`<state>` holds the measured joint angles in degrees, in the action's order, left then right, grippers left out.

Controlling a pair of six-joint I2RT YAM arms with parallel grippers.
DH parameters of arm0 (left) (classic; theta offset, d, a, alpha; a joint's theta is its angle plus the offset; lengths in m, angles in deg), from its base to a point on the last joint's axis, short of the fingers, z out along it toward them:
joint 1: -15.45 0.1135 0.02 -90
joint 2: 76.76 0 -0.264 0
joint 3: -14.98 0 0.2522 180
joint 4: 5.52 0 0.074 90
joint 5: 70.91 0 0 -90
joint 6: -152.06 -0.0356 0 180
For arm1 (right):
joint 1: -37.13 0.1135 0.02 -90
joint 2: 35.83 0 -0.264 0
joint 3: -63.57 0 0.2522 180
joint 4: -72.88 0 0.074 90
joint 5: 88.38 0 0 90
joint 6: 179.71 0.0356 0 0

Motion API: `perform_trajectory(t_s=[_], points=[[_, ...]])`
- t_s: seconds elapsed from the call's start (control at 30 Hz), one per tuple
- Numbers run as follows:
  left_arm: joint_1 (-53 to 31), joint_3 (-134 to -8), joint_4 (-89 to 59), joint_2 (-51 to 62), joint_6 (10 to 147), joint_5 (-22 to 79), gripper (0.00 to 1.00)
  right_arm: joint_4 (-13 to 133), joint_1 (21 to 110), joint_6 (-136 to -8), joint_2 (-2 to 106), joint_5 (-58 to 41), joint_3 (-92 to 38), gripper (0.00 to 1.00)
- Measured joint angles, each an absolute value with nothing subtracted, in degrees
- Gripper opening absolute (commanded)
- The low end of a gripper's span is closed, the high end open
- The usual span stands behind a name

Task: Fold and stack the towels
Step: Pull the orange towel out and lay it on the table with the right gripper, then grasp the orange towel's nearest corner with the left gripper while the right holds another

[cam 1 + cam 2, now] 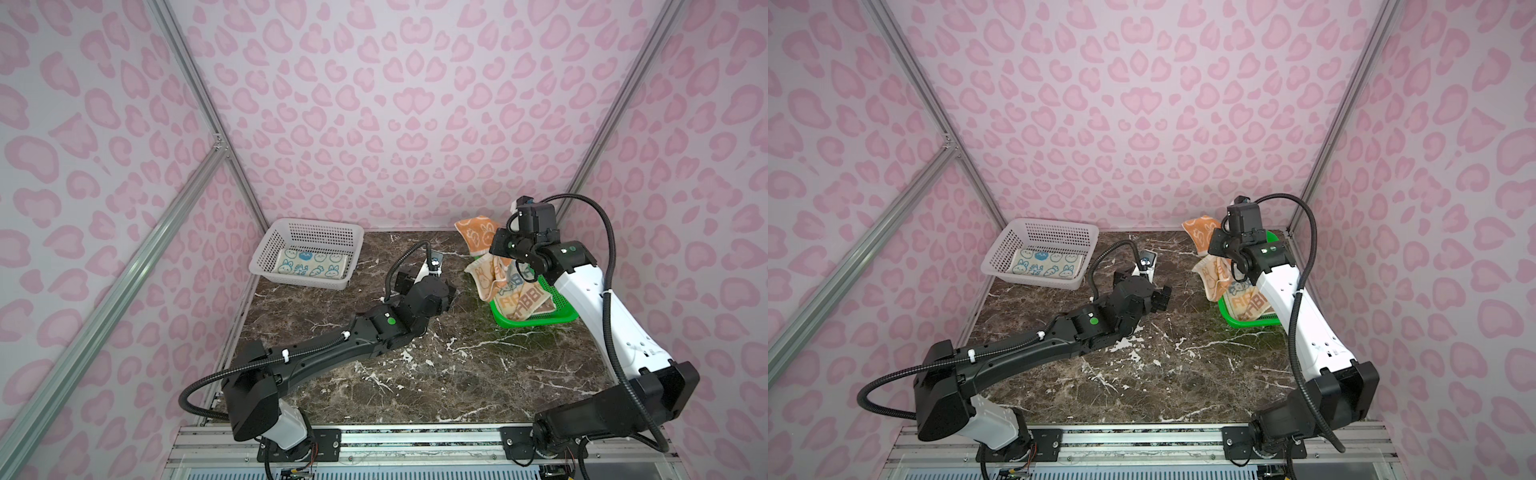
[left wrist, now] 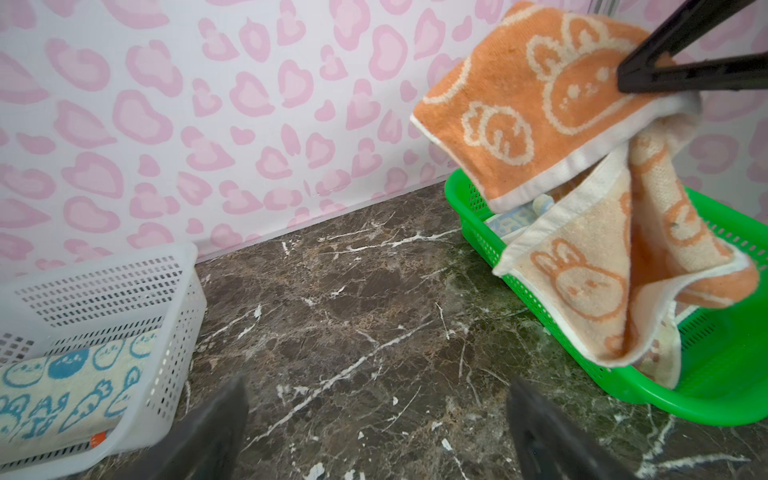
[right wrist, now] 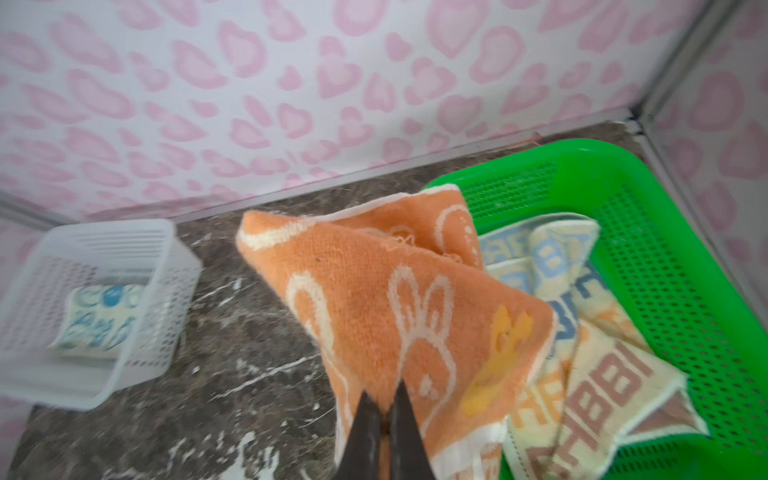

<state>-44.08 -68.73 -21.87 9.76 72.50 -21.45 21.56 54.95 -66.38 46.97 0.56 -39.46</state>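
where it's crumpled, towel perhaps reads "rabbi".

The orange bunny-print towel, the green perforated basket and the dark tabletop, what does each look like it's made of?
Orange bunny-print towel: looped terry cloth, likely cotton; fuzzy matte pile, woven-in cream bunnies, limp drape.
Green perforated basket: moulded plastic, slightly glossy; uniform colour, regular holes.
Dark tabletop: brown marble look with white veins, smooth sheen; real stone or printed laminate, cannot tell.

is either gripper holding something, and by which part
The right gripper is shut on the orange towel, pinching it near its white-bordered edge. The left gripper is open and empty.
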Motion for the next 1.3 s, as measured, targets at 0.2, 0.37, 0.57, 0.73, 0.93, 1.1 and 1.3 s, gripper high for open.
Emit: perform_trajectory(t_s=[0.2, 0.37, 0.57, 0.73, 0.93, 1.1, 1.3], points=[[-43.8, -60.1, -24.4, -1.8, 76.7, -25.4, 0.98, 26.2, 62.1, -64.5, 45.9, -4.5, -35.8, 0.24], [-43.6, -53.1, -28.9, -7.6, 81.3, -27.0, 0.98, 26.9, 62.0, -62.4, 55.6, -6.6, -30.6, 0.7], [-43.5, -43.7, -33.6, -13.4, 88.6, -27.4, 0.98, 27.1, 65.6, -62.5, 57.9, -7.6, -25.9, 0.86], [-43.4, -40.5, -34.4, -13.1, 93.4, -26.9, 0.98, 28.5, 66.9, -63.0, 56.8, -7.7, -18.6, 0.83], [-43.4, -41.9, -34.3, -7.6, 95.5, -24.8, 0.98, 30.6, 66.8, -62.9, 58.0, -8.5, -13.1, 0.76], [-41.4, -44.2, -33.7, -3.4, 96.1, -20.9, 0.98, 32.7, 65.2, -62.9, 61.7, -8.0, -13.7, 0.76], [-38.0, -46.6, -32.4, -0.6, 97.2, -13.2, 0.98, 34.0, 60.7, -62.1, 62.2, -5.0, -12.3, 0.78]])
